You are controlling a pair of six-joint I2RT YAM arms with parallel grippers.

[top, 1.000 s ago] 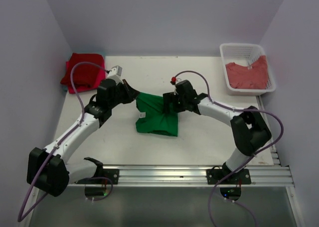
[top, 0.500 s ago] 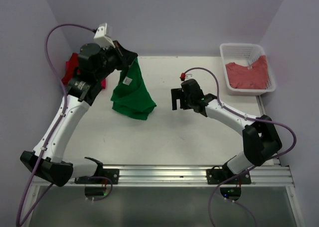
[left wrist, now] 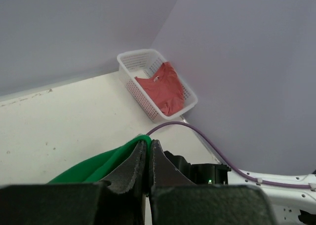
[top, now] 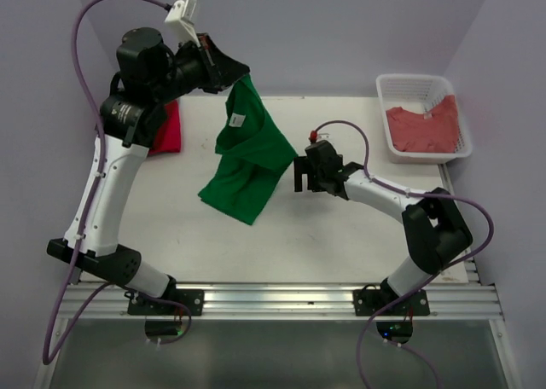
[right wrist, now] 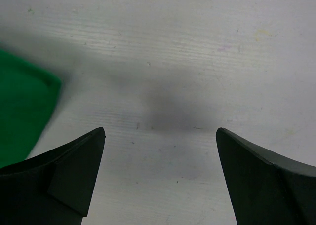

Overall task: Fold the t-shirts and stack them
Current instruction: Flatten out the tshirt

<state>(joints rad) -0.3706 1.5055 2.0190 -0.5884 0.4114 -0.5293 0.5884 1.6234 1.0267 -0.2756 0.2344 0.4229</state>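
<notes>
Left gripper [top: 237,72], jaws pressed shut on a pinch of cloth, holds the green t-shirt [top: 252,163] high above the table [top: 341,235]. The shirt hangs crumpled from that 1 point, and whether its lower edge touches the tabletop cannot be told. The left wrist view shows green cloth clamped between the 2 fingers [left wrist: 131,166]. The right gripper [top: 298,174] sits low just beside the shirt's right edge, jaws spread wide and holding nothing, with only bare tabletop between them. A red t-shirt [top: 166,131] lies at the far left of the table, partly behind the left arm, and a salmon t-shirt [top: 424,129] lies in the white basket [top: 409,84] at the far right corner
</notes>
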